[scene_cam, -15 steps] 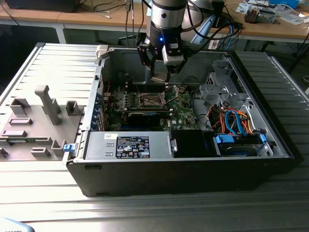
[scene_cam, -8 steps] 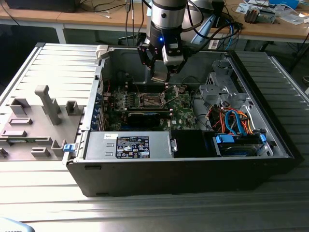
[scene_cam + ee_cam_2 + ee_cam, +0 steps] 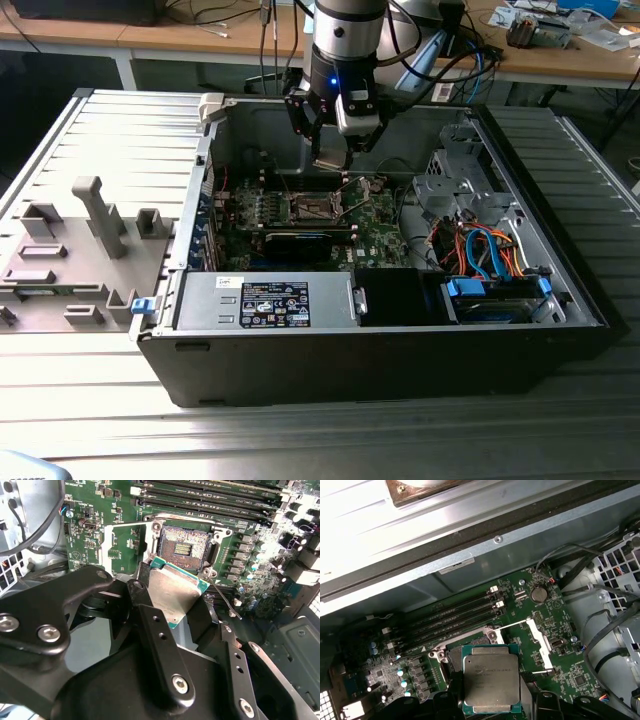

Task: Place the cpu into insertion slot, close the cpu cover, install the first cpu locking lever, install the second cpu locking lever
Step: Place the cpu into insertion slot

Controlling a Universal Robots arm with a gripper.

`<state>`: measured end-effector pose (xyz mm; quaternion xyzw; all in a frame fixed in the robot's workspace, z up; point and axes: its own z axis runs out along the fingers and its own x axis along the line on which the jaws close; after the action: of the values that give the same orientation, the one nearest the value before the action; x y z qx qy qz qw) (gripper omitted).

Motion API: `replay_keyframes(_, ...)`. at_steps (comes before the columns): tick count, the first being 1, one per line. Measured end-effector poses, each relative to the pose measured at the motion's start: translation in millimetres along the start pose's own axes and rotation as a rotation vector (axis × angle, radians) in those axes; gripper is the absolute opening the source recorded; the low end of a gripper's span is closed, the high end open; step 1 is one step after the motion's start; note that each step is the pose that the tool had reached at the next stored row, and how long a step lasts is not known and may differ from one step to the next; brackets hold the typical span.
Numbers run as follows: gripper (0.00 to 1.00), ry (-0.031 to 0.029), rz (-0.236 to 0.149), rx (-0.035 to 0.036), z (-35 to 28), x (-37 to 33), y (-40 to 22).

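My gripper [image 3: 329,158] hangs inside the open computer case, shut on the cpu [image 3: 175,594], a flat square chip with a silvery top and green edge. In the second wrist view the black fingers [image 3: 150,625] clamp the chip on two sides. The cpu [image 3: 491,677] hovers just above the insertion slot [image 3: 185,547], whose dark pin field lies bare on the green motherboard [image 3: 380,235]. The cpu cover [image 3: 106,545] stands swung open beside the slot, and it shows as a pale frame [image 3: 539,635] in the first wrist view. A thin locking lever [image 3: 224,600] sticks up by the slot.
Long black memory slots [image 3: 455,617] run beside the socket. A drive cage with orange and blue cables [image 3: 480,255] fills the case on the exterior view's right. A power supply [image 3: 265,300] sits along the front wall. A grey fixture tray [image 3: 70,250] lies outside the case.
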<state>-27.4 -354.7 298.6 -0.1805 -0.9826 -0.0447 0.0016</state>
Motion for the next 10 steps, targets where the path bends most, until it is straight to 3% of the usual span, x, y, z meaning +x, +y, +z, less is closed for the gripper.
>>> replay_keyframes(10, 0.55, -0.001, 0.011, -0.0002, 0.3, 0.0, 0.0)
